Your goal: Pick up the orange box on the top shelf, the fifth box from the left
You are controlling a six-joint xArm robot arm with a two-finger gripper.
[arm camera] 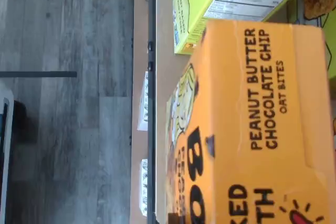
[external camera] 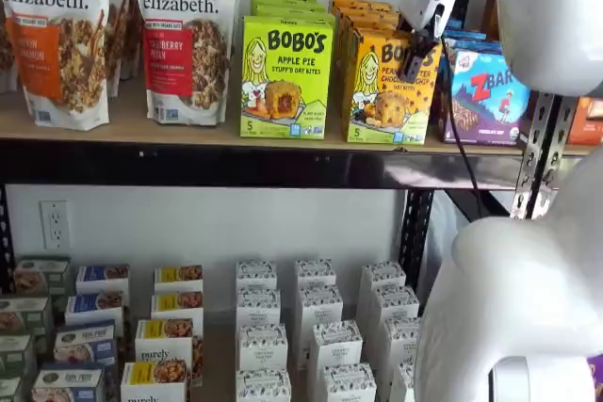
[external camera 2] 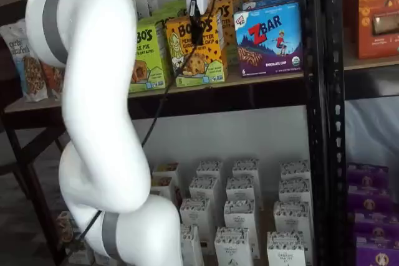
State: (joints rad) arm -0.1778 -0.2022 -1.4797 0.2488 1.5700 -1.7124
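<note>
Cardboard, so the orange box (external camera: 388, 85) looks light and stiff; the gripper (external camera: 413, 61), at its one o'clock corner, may be pinching its top, but I cannot tell.

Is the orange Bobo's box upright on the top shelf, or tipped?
Upright: the orange box stands on the top shelf, front face vertical in both shelf views.

Orange box (arm camera: 252, 129), "Peanut Butter Chocolate Chip Oat Bites" lettering, standing on tan shelf board (arm camera: 164, 66) just beside green-yellow carton (arm camera: 210, 3); grey plank floor (arm camera: 63, 129) beyond.
</note>
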